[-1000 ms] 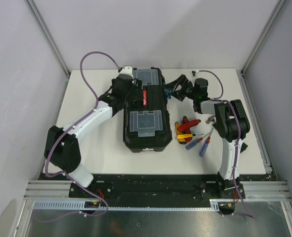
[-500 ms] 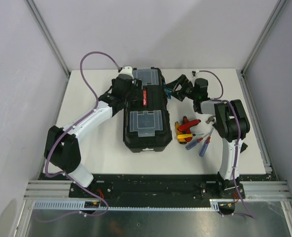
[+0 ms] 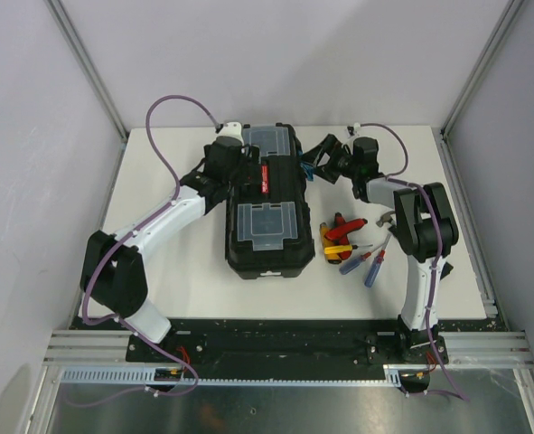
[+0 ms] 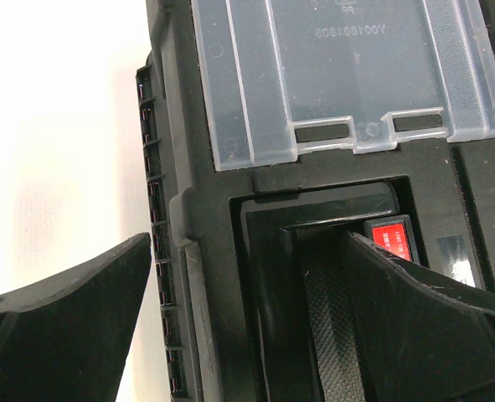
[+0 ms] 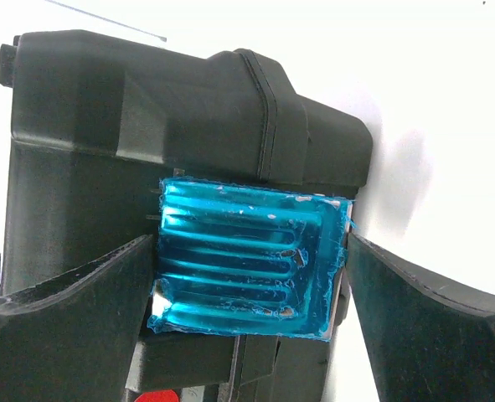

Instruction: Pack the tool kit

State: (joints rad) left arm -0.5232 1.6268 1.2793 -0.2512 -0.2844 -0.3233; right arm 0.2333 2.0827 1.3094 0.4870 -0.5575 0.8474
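The toolbox (image 3: 265, 203) lies shut in the middle of the worktop (image 3: 176, 271), its long side running near to far and both clear lid compartments (image 3: 265, 221) facing up. The screwdrivers (image 3: 352, 246), with red, blue and yellow handles in a loose heap, lie outside it on the worktop just to its right. Packing proper looks not yet begun.

The right tool (image 3: 315, 166) is at the box's right flank, spread wide and grasping nothing. The blue latch (image 5: 247, 260) sits between its fingers — probably lined up so the latch can be worked loose. Whether either finger touches the latch cannot be told.

The left tool (image 3: 237, 172) is likewise released and empty. One finger is outside the box's left wall and the other is over the recess of the handle (image 3: 267, 176) — a stance that seems meant to brace the box against a push from the right. The lid would have to open before any screwdriver goes in.
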